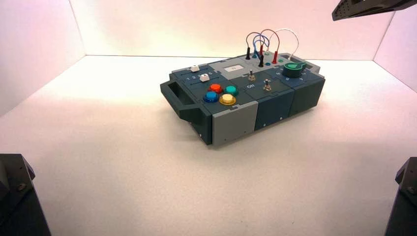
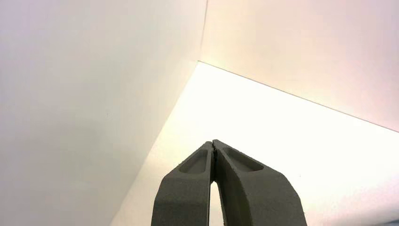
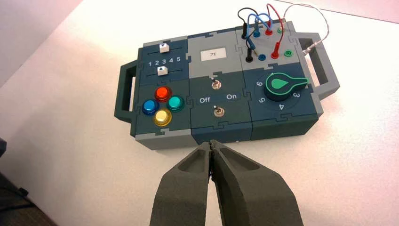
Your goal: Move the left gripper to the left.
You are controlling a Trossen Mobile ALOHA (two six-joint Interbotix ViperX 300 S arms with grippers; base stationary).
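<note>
My left gripper (image 2: 214, 142) is shut and empty. Its wrist view faces a corner of the white walls and bare floor, away from the box. In the high view a black, flat wedge-like part with a dotted face (image 1: 373, 7) pokes in at the top right edge, and no fingers show there. My right gripper (image 3: 211, 142) is shut and empty. It hovers high up, well away from the box (image 3: 277, 133). The box (image 1: 275, 105) stands turned in the middle of the table.
The box bears red (image 3: 163, 92), blue, green and yellow buttons, two white sliders (image 3: 163, 47), a green knob (image 3: 281, 85) and looped wires (image 3: 263, 19). Black blocky arm bodies sit at the near left (image 1: 14, 196) and near right (image 1: 405, 196). White walls enclose the table.
</note>
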